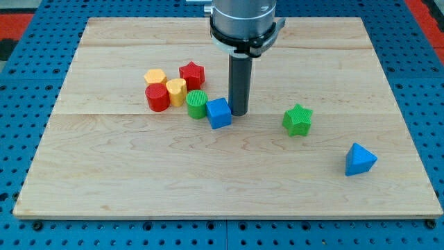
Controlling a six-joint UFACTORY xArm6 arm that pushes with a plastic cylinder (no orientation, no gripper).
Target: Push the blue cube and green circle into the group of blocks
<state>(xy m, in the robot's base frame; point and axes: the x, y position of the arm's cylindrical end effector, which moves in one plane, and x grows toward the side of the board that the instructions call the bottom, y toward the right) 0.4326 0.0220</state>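
The blue cube (219, 113) sits near the board's middle, touching the green circle (197, 104) on its left. The green circle touches the group: a yellow heart-like block (176, 91), a red cylinder (157, 97), a yellow hexagon (155, 76) and a red star (191, 74). My tip (238, 113) rests on the board just right of the blue cube, touching or nearly touching its right side.
A green star (297, 120) lies to the right of my tip. A blue triangle (359, 160) lies at the lower right. The wooden board (104, 180) is ringed by a blue pegboard surface.
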